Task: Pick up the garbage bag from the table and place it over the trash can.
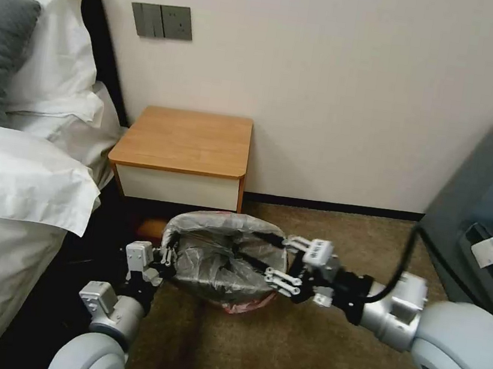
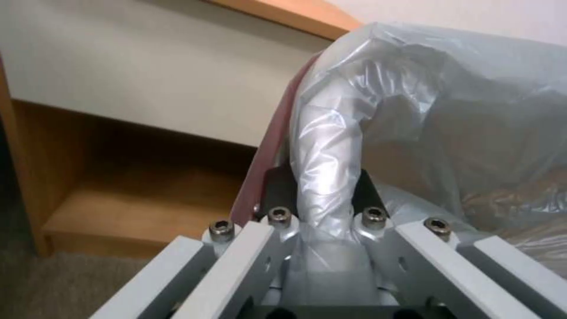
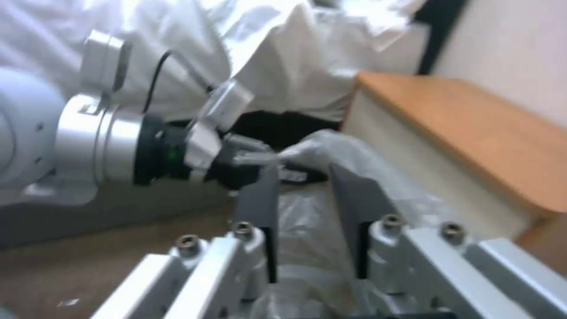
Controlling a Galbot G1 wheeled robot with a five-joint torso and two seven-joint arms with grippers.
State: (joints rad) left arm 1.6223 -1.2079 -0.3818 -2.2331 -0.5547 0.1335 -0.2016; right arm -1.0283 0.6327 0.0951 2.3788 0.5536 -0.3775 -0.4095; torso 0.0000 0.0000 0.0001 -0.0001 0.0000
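the garbage bag (image 1: 222,254) was open between the two grippers, low over the carpet (image 1: 308,362) in front of the table (image 1: 188,140). the left gripper (image 1: 169,257) was reached forward from the lower left, its arm nearly upright, and its fingers (image 2: 277,190) were closed on a gathered fold of the bag's near-left edge, with the pinkish-red rim running just beside them. the right gripper (image 1: 284,262) was extended sideways from the right, the forearm close to level, and its fingers (image 3: 263,199) were seen on either side of the plastic at the bag's right edge, narrowly parted and closing on it. the bag's mouth was spread between the hands, a red strip hanging below the right one. whether the trash can sat beneath the bag could not be told. the bed (image 1: 9,189) lay beyond the left gripper.
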